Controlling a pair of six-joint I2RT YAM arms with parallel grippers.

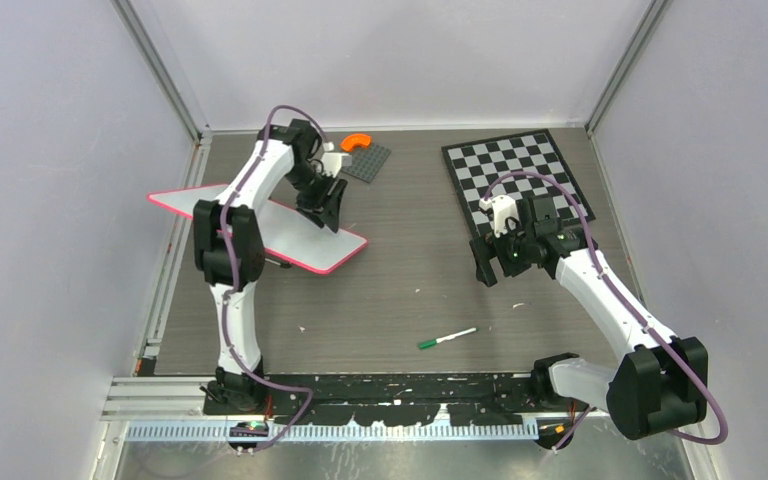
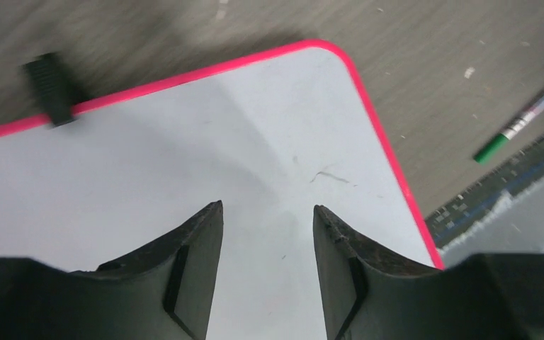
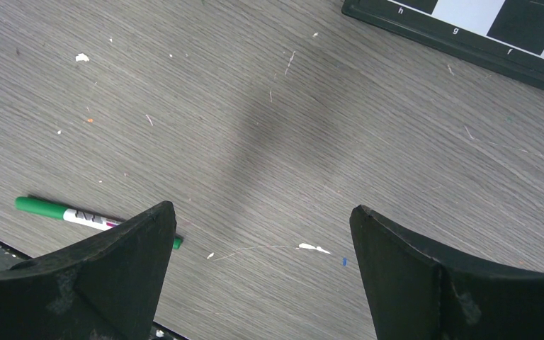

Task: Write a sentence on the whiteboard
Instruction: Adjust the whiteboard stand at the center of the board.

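The whiteboard, white with a pink rim, lies at the left of the table. In the left wrist view it fills much of the frame. I see no green sentence on it, only a faint grey mark. My left gripper is open and empty above the board's right part, with bare board between its tips. A green-capped marker lies on the table near the front middle. It also shows in the left wrist view and the right wrist view. My right gripper is open and empty above bare table, up-right of the marker.
A black-and-white chessboard lies at the back right, and its edge shows in the right wrist view. A grey plate with an orange arc piece sits behind the whiteboard. A black clip sits on the board's rim.
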